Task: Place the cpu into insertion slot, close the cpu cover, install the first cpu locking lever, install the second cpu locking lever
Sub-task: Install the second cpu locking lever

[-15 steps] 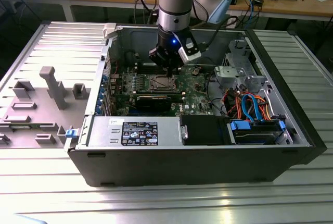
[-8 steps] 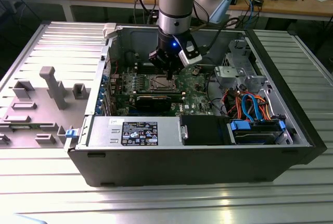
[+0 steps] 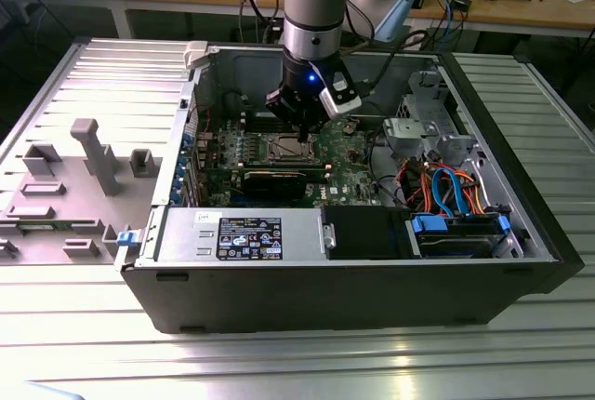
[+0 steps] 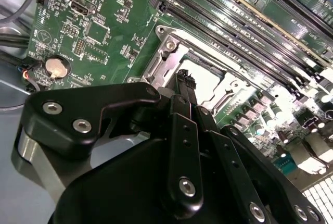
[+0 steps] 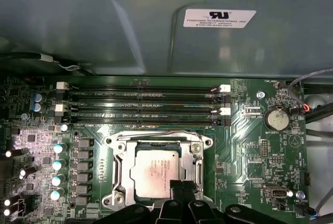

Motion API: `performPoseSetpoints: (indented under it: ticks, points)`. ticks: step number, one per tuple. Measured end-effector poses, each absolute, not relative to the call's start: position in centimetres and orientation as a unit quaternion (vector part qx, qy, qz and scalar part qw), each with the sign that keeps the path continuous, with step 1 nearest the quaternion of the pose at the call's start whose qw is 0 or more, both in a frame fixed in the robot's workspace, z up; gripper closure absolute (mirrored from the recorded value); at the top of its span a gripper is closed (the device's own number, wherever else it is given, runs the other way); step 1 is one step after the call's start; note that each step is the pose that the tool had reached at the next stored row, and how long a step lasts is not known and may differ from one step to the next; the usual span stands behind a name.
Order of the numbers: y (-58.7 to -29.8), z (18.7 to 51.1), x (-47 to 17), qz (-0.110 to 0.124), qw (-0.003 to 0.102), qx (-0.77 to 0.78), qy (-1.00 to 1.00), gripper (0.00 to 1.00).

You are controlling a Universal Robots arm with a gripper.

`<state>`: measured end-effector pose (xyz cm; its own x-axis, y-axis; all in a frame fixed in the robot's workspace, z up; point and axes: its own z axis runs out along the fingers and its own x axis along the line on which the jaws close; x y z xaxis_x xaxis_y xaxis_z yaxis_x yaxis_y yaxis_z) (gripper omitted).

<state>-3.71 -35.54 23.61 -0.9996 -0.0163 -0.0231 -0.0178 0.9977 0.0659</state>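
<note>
The cpu [image 5: 155,171], a dull silver square, lies in the insertion slot [image 3: 286,147] on the green board inside the open computer case. The cpu cover [image 5: 123,164], a silver frame with a square cutout, lies flat around it. My gripper [image 5: 179,186] hangs just above the near edge of the socket with its black fingers pressed together and nothing visible between them. In the second wrist view the gripper [image 4: 184,76] ends over the cpu [image 4: 205,81], beside the cpu cover [image 4: 166,65]. In the exterior view the gripper [image 3: 301,128] stands over the socket.
Long black memory slots [image 5: 145,104] run behind the socket, close to the case's grey wall [image 5: 156,31]. A coin battery [image 5: 274,119] sits to one side. A power supply [image 3: 242,233] and a drive cage with coloured cables [image 3: 446,186] fill the case's front. A grey fixture [image 3: 84,167] stands outside at the exterior view's left.
</note>
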Motion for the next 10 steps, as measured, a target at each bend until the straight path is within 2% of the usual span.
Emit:
performPoseSetpoints:
  ticks: [5, 10]
  points:
    - [-35.7, 24.4, -3.7, 0.033, 0.011, -0.009, 0.999, 0.89]
    - [-37.5, 24.4, -3.7, 0.037, 0.011, -0.009, 0.999, 0.89]
